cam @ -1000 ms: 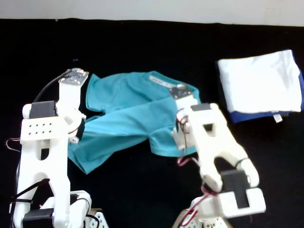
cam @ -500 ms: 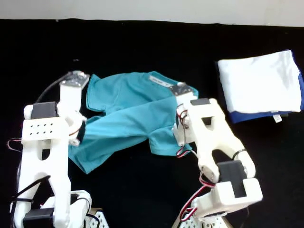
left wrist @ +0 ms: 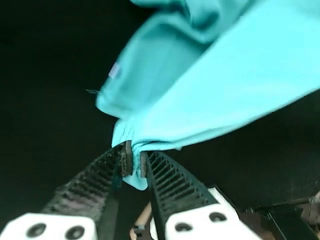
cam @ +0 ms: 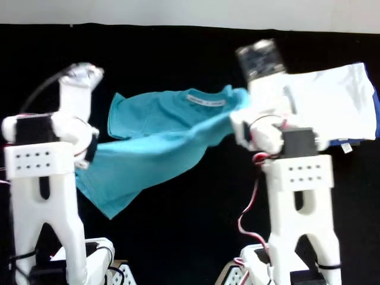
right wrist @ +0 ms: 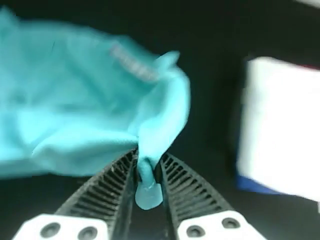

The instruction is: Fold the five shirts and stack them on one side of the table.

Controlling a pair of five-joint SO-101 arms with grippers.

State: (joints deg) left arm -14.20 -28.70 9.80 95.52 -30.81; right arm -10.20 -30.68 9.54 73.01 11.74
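Surface: table [cam: 178,53] under a black cloth, running back to a pale wall [cam: 178,10] along the far edge.

Item 1, teal shirt [cam: 160,133]: one piece, unfolded, stretched across the middle of the table between the two arms; neck opening toward the far edge, with a white label [cam: 206,101] sewn inside it; one corner sags toward the near left part of the table; cloth bunched and creased where it is held.

Item 2, left pincer [left wrist: 134,159]: closed on a gathered fold at the teal shirt's edge; a small tuft of cloth pokes out between the ribbed black fingers [left wrist: 172,180]; the arm stands near the table's left edge.

Item 3, right pincer [right wrist: 147,167]: closed on a narrow pinch of the same shirt's other side; a tab of cloth hangs below the grip; the arm stands right of centre, between the teal shirt and the stack; a red wire [cam: 246,208] loops down its upright.

Item 4, stack of folded shirts: white shirt [cam: 335,98] on top, blue shirt [cam: 356,142] beneath, showing as a thin margin at the edges; placed at the far right of the table, apart from the teal shirt.
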